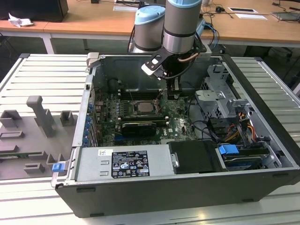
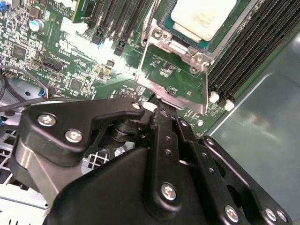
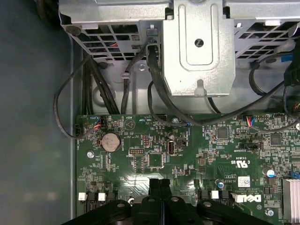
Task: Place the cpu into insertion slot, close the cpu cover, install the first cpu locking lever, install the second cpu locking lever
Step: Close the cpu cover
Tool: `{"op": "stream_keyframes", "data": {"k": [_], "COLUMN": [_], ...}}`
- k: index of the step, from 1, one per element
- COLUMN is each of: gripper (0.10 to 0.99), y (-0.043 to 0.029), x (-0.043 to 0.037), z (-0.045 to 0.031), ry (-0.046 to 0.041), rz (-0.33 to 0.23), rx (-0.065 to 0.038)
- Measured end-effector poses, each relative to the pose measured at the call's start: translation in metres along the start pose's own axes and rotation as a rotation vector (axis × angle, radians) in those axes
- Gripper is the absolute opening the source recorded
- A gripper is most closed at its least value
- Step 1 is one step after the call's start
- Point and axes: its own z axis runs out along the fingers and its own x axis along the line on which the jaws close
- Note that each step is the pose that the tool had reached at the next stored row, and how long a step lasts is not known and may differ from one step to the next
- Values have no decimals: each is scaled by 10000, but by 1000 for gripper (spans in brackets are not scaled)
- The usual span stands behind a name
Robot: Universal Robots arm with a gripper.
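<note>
cpu (image 2: 201, 18) cropped, cpu cover (image 2: 183, 98) tab behind hand (image 2: 157, 107)

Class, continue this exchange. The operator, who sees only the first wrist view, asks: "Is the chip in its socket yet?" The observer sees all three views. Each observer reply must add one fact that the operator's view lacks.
Observer: Yes. In the second wrist view, the small square cpu with the pale silver top lies in the dark square insertion slot.
Operator: Is the cover shut over it?
Observer: No. The thin silver windowed cpu cover stands raised, clear of the chip.
Operator: Where is my black gripper relative to it?
Observer: Its tip sits at the cover's edge farthest from the slot and appears to touch it.
</note>
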Motion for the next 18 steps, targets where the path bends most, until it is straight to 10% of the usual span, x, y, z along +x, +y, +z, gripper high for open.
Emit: {"op": "stream_keyframes", "data": {"k": [2, 18], "gripper": [106, 106], "y": [-127, -281], "x": [-2, -4], "z": [-7, -14], "ry": [0, 0], "rz": [0, 0], "rx": [0, 0]}}
